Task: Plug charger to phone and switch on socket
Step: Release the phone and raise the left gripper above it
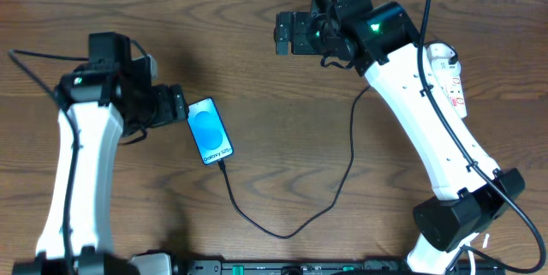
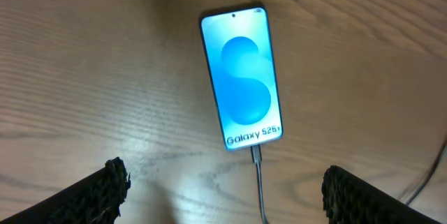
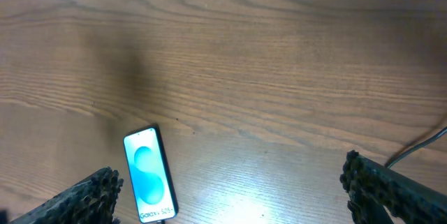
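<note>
The phone (image 1: pixel 210 129) lies flat on the wooden table with its blue screen lit. In the left wrist view the phone (image 2: pixel 241 77) has the charger plug (image 2: pixel 256 155) seated in its bottom edge. The charger cable (image 1: pixel 282 232) loops toward the table's front, then runs up to the right. The white socket (image 1: pixel 451 82) lies at the far right, partly hidden by the right arm. My left gripper (image 1: pixel 181 105) is open just left of the phone, holding nothing. My right gripper (image 1: pixel 281 35) is open above the table's back middle, with the phone (image 3: pixel 149 175) low in its view.
Black base hardware (image 1: pixel 282 266) lines the front edge of the table (image 1: pixel 282 138). The right arm's white link (image 1: pixel 419 121) crosses the table diagonally beside the socket. A stretch of charger cable (image 3: pixel 419 147) shows at the right of the right wrist view.
</note>
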{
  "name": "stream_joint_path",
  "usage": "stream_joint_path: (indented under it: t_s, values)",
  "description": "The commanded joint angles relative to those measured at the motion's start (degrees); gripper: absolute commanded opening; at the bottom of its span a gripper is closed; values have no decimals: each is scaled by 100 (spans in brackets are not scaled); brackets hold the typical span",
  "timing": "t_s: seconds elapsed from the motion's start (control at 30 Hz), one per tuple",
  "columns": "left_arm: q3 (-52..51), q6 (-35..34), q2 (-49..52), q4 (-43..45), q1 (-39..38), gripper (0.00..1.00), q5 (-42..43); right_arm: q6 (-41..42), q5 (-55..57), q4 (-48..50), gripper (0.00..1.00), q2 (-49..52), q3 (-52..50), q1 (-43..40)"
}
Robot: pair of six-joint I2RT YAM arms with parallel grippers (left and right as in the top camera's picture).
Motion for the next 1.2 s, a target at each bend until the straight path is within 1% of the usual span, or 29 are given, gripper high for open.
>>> stream_joint_path:
  t_s: [0.0, 0.17, 0.3, 0.47, 0.67, 0.9, 1.17]
  values:
    - [96, 413, -535, -127, -26, 91, -101, 17, 50, -20, 99, -79, 48, 35]
    - [96, 691, -1104, -57, -306, 91, -162, 17, 48, -22, 99, -79, 48, 35]
    - [96, 678, -1226, -22, -710, 91, -844, 17, 46, -35, 99, -79, 48, 35]
    - [98, 682, -1193, 37, -1016, 91, -1130, 15, 101, -175, 99, -79, 48, 35]
    - [96, 684, -1200, 374, -1091, 91, -1128, 17, 348, -433, 99, -79, 48, 35]
    - [94, 684, -1198, 387, -1091, 91, -1126, 15, 348, -625, 99, -79, 48, 35]
    - [94, 662, -1196, 389, -1091, 91, -1084, -114, 752, -1259, 99, -79, 48, 35]
